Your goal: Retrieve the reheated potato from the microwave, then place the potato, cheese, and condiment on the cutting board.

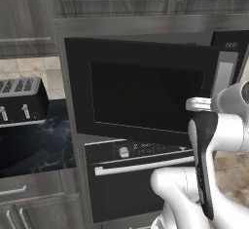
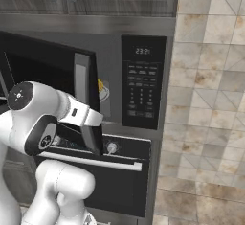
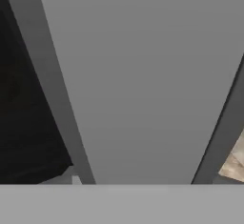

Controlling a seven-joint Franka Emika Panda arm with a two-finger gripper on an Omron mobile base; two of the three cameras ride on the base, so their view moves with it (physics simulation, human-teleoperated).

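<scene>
"23:21" — on the microwave (image 2: pixel 142 83) keypad panel display

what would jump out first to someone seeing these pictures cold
The microwave, set in the cabinet wall above the oven, has its dark glass door swung partly open. The white arm reaches to the door's grey handle. Through the gap, something yellow on a plate shows inside.

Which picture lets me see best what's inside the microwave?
The right base view is best: past the edge of the open door you glimpse something yellow on a pale plate inside the microwave. The left base view faces the dark door glass, hiding the inside. The hand view is pressed close against a grey panel.
</scene>
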